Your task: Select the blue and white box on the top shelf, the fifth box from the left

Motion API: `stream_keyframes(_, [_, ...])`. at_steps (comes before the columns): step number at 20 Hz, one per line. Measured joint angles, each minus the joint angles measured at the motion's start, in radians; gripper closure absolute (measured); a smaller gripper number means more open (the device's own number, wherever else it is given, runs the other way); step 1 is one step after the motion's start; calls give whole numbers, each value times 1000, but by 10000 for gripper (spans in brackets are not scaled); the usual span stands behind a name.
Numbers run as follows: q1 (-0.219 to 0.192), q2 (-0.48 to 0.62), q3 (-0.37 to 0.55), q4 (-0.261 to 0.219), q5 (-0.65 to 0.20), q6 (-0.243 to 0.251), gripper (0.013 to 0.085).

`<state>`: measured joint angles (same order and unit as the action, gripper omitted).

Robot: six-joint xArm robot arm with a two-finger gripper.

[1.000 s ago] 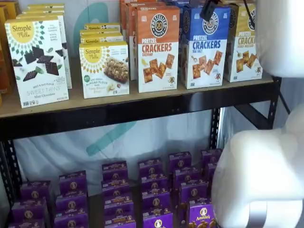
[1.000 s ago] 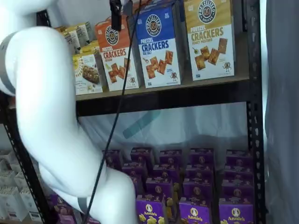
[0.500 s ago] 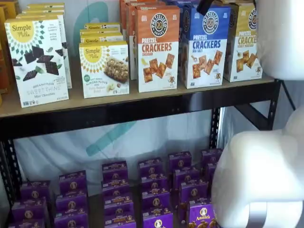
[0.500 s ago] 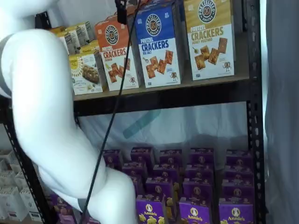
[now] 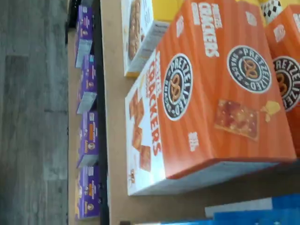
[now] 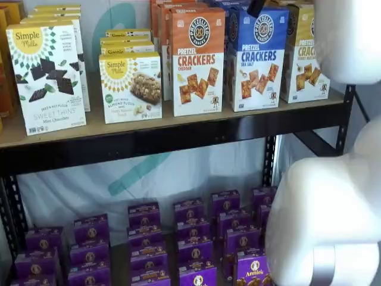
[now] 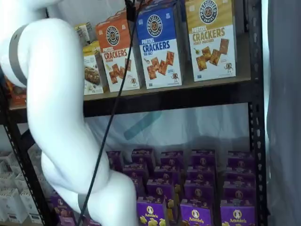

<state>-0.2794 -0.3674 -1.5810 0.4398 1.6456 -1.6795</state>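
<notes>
The blue and white box (image 6: 257,57) (image 7: 160,47) stands upright on the top shelf (image 6: 178,126) (image 7: 197,84), between an orange cheddar carton (image 6: 197,59) and a yellow-topped carton (image 6: 305,53). In both shelf views only a black fingertip of my gripper (image 6: 256,7) (image 7: 130,9) hangs at the upper edge, just above the blue box's top near its left corner, with a cable beside it. Nothing is in the fingers. In the wrist view the orange carton (image 5: 211,93) fills the picture, with a strip of the blue box (image 5: 243,213) beside it.
Simple Mills boxes (image 6: 46,74) (image 6: 131,83) stand further left on the top shelf. Small purple boxes (image 6: 190,238) (image 7: 197,188) fill the lower level. My white arm (image 6: 333,208) (image 7: 56,117) is large in the foreground. A black upright (image 7: 256,117) bounds the shelf's right end.
The black fingertip has shifted right toward the blue box and slightly up toward the frame edge. The white arm has swung along with it. No box has moved.
</notes>
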Motion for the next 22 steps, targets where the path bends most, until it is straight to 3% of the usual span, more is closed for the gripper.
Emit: stream_keyframes(22, [56, 144, -110, -135, -4, -11, 130])
